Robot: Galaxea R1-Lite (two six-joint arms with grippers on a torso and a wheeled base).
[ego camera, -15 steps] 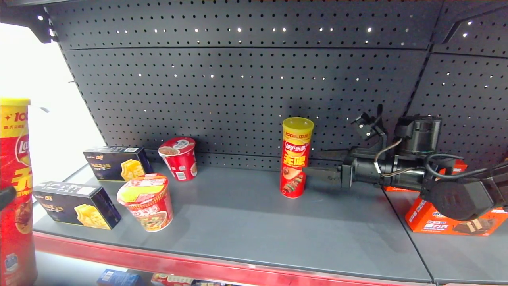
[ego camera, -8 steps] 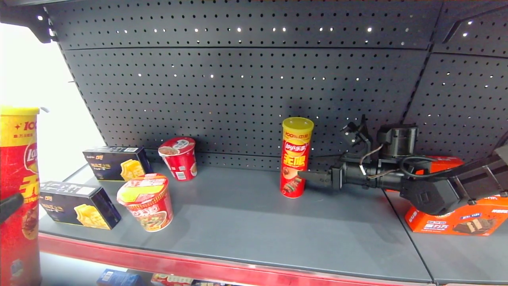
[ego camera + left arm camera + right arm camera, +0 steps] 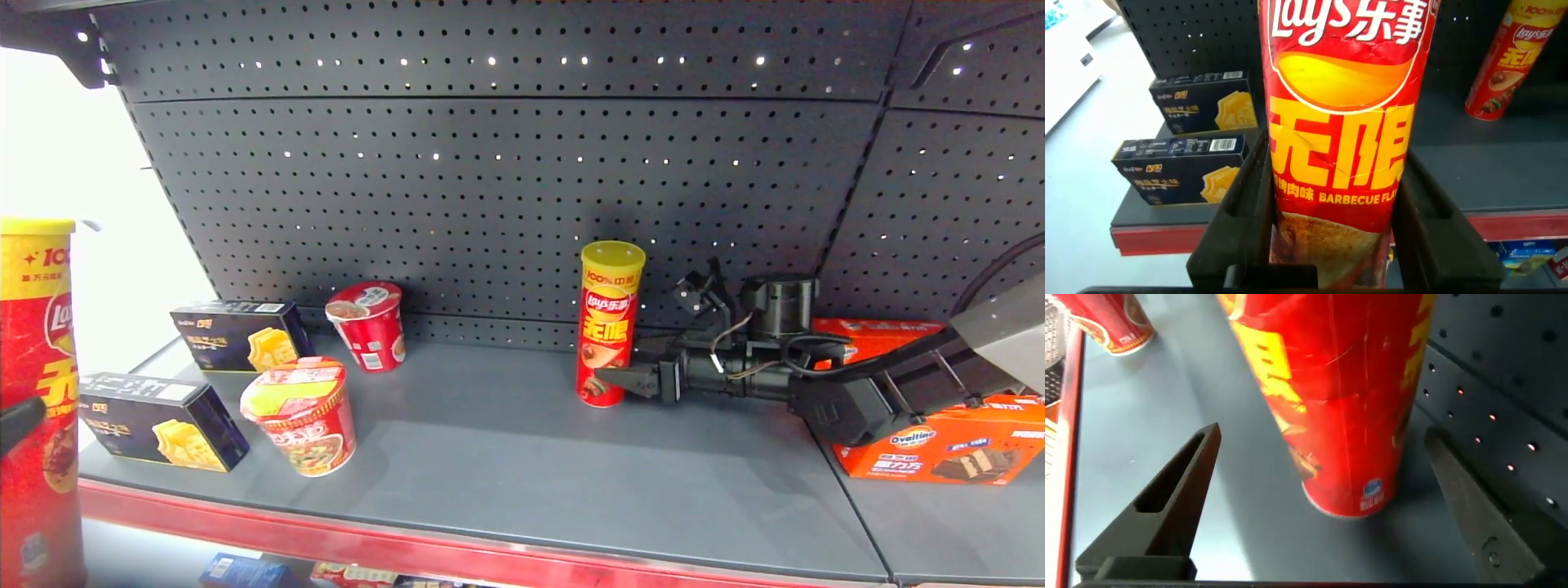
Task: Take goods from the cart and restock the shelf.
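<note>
Since a second ago the right arm has slid in along the shelf (image 3: 490, 457) and dropped lower. The right gripper (image 3: 606, 378) now reaches the foot of the standing can (image 3: 611, 335), where earlier it hung short of it and higher. That can has not shifted; the held can (image 3: 33, 392) at the far left sits slightly lower than it did.

The shelf is a grey deck with a red front lip, backed by a dark pegboard (image 3: 490, 204). Two orange boxes (image 3: 955, 445) lie at its right end, partly behind the right arm.

The held can is upright in the left gripper (image 3: 1339, 220), whose jaws are closed against its lower body. It hangs in front of the shelf's left end, off the deck, probably waiting for a free spot.

The standing can rests upright on the deck near the pegboard, right of the middle. The right jaws stand wide, one on each side of its base and clear of it (the wrist view shows a gap on both sides). My guess is that the right gripper is about to close on it and grasp it.

Two dark boxes (image 3: 159, 420) sit at the left end, one behind the other, with two noodle cups (image 3: 306, 412) just beside them. The middle of the deck between these and the standing can is bare, likely for the next can.
</note>
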